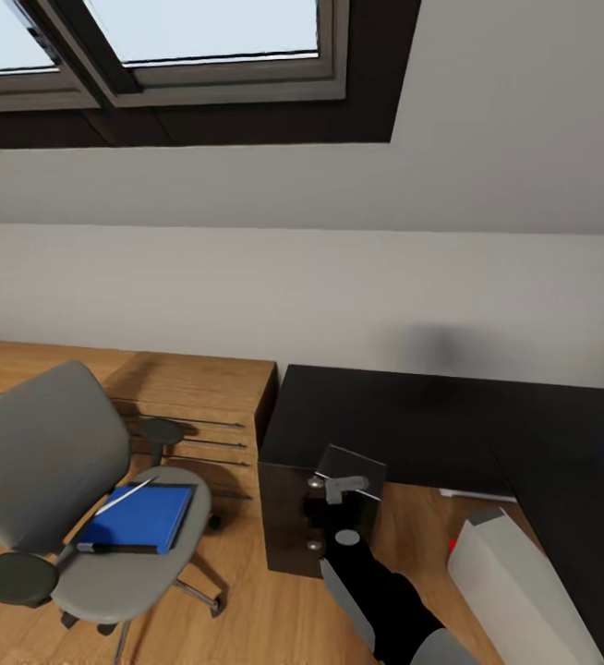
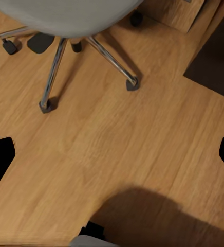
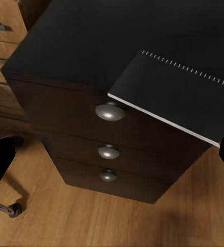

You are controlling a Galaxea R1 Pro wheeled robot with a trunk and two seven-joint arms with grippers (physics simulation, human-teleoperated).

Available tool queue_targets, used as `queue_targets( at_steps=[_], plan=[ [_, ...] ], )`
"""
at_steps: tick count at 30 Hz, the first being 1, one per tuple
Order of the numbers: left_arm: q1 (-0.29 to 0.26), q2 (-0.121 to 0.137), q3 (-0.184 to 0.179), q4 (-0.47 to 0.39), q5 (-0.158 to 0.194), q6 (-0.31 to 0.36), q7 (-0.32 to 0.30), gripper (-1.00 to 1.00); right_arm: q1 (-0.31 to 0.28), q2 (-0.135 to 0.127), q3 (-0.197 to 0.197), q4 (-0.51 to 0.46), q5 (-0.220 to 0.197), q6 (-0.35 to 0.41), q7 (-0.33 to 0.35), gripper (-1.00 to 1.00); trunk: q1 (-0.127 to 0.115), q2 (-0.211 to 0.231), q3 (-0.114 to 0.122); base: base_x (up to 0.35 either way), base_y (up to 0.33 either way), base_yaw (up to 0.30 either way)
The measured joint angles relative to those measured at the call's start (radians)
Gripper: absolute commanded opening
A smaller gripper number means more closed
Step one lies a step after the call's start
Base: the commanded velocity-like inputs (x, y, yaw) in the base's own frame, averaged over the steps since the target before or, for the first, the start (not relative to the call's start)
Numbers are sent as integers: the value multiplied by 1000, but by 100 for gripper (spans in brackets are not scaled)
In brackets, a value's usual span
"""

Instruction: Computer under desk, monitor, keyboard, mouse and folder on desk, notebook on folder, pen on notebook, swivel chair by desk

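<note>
I judge most of the work is left: the folder [image 1: 136,517] lies on the chair [image 1: 57,499] at near left with a pen [image 1: 125,497] across it, and the notebook lies on the desk's front edge. The computer [image 1: 514,582] sits by the desk's right wing. My right gripper [image 1: 344,480] reaches forward over the drawer unit [image 3: 91,139], open and empty. I cannot tell the left gripper's opening.

the right arm [image 1: 390,600] is glossy black with a light grey panel along its side. behind the gripper [image 1: 344,484] sits a round grey cap; the gripper's bracket is pale grey metal.
</note>
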Motion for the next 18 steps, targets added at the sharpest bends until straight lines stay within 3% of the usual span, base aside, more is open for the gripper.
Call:
queue_targets(
  at_steps=[3,8,18],
  plan=[
    [0,0,1,2,1,0,-1,100,0,0,11,2,0,-6,1,100,0,0,-4,0,0,173],
    [0,2,0,46,1,-3,-3,100,0,0,65,5,-1,-10,1,100,0,0,-10,0,0,173],
    [0,2,-2,52,1,-2,-5,100,0,0,73,5,-2,-10,1,100,0,0,-23,21,2,173]
  ],
)
